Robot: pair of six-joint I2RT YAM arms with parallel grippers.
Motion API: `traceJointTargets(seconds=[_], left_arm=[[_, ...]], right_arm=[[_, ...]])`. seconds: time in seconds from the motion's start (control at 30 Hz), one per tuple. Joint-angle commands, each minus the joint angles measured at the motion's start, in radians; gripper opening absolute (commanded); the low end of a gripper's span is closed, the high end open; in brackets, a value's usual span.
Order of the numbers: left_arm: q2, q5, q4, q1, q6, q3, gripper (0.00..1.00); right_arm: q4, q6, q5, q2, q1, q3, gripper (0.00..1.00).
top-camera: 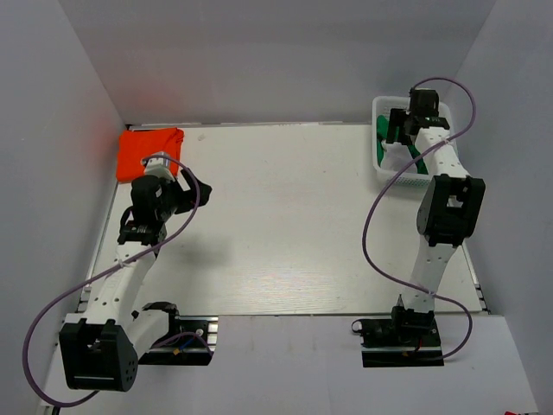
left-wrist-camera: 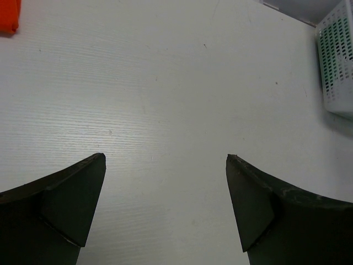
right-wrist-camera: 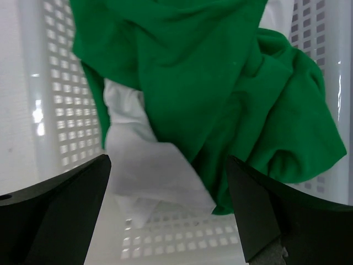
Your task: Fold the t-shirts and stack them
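The right gripper (right-wrist-camera: 166, 161) hangs wide above a crumpled green t-shirt (right-wrist-camera: 220, 83) draped over a white t-shirt (right-wrist-camera: 144, 182).

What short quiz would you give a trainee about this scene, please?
1. True or false: the orange t-shirt lies at the far left corner of the table.
2. What lies in the basket? A: green t-shirt and white t-shirt. B: orange and green shirts. C: nothing.
3. Fill in: the right gripper, above the basket, is ___.
Key: 1 true; 2 A; 3 open.
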Motion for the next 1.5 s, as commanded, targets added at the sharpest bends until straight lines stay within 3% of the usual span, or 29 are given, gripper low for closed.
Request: traceJointTargets(seconds=[0.0, 0.2, 0.3, 0.33, 0.37, 0.4, 0.47, 0.73, 1.0, 1.13, 1.27, 1.47], left_arm=[[-0.002, -0.004, 0.029, 0.007, 0.021, -0.003, 1.0], [0.007, -0.013, 0.038, 0.007, 0.021, -0.003, 1.0], [0.026, -0.013, 0.038, 0.007, 0.021, -0.003, 1.0], [0.039, -0.024, 0.038, 0.007, 0.021, -0.003, 1.0], [0.053, -0.024, 0.038, 0.007, 0.021, 0.006, 1.0], [0.053, -0.024, 0.038, 0.007, 0.021, 0.006, 1.0], [0.066, -0.024, 0.038, 0.007, 0.021, 0.017, 1.0], [0.064, -0.024, 0.038, 0.007, 0.012, 0.017, 1.0], [0.009, -0.004, 0.038, 0.007, 0.003, 0.007, 1.0], [-0.013, 0.006, 0.038, 0.007, 0.003, 0.007, 1.0], [-0.054, 0.006, 0.038, 0.007, 0.003, -0.002, 1.0], [-0.103, 0.024, 0.028, 0.007, -0.007, -0.011, 1.0]], right_arm=[[-0.036, -0.081, -0.005, 0.041, -0.023, 0.069, 0.9], [-0.036, -0.062, 0.033, 0.146, -0.075, 0.112, 0.9], [-0.031, -0.051, 0.016, 0.201, -0.083, 0.152, 0.78], [-0.03, -0.042, 0.004, 0.221, -0.084, 0.161, 0.7], [-0.027, -0.036, -0.007, 0.228, -0.084, 0.169, 0.4], [-0.022, -0.026, -0.016, 0.238, -0.084, 0.177, 0.24], [-0.004, -0.019, -0.045, 0.233, -0.086, 0.181, 0.0], [0.102, -0.012, -0.082, -0.031, -0.086, 0.109, 0.0], [0.157, -0.012, -0.212, -0.314, -0.08, 0.178, 0.0], [0.16, 0.035, -0.362, -0.353, -0.072, 0.276, 0.0], [0.186, 0.134, -0.613, -0.368, -0.06, 0.39, 0.0], [0.396, 0.355, -0.906, -0.416, -0.019, 0.393, 0.0]])
